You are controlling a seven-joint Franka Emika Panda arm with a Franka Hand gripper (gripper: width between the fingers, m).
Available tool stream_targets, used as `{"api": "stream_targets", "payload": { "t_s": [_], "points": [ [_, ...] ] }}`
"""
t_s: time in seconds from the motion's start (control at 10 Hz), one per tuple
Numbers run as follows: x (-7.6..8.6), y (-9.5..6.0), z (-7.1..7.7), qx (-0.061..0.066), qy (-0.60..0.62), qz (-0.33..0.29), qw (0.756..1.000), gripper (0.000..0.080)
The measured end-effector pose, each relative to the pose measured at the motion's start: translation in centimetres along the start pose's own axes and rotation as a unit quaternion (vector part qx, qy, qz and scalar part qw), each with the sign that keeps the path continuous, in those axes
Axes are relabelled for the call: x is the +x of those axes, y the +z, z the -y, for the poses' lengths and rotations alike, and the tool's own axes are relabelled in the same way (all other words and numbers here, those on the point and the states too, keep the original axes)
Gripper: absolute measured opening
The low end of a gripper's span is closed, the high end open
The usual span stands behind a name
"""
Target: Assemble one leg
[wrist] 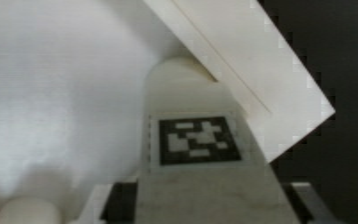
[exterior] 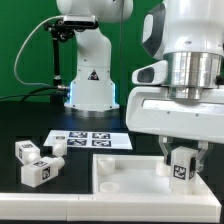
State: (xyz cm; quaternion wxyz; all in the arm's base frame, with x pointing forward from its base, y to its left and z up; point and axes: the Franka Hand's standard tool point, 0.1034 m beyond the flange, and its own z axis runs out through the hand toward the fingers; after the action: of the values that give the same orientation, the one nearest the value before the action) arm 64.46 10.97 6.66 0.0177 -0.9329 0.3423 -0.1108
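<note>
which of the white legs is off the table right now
The leg clamped in the tool over the white panel; the other legs lie loose on the table.

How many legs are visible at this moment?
4. One leg is held in the gripper over the white panel; three loose legs cluster at the exterior view's left. Others may be hidden behind the arm.

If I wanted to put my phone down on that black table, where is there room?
Free: the black strip between the marker board and the green wall, and the patch between the loose legs and the white panel. Crowded: the exterior view's right, where the gripper holds a leg over the panel.
</note>
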Motion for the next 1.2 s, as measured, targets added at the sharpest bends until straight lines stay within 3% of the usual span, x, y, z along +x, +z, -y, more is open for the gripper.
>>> {"api": "stream_targets", "payload": {
  "t_s": [0.8,1.0,1.2],
  "points": [
    [0.00,0.00,0.00,0.000,0.000,0.000,1.000,0.0285],
    [0.06,-0.07,-0.24,-0.007,0.090,0.010,0.996,0.0285],
    [0.01,-0.05,-0.22,-0.007,0.087,0.010,0.996,0.0285]
  ]
}}
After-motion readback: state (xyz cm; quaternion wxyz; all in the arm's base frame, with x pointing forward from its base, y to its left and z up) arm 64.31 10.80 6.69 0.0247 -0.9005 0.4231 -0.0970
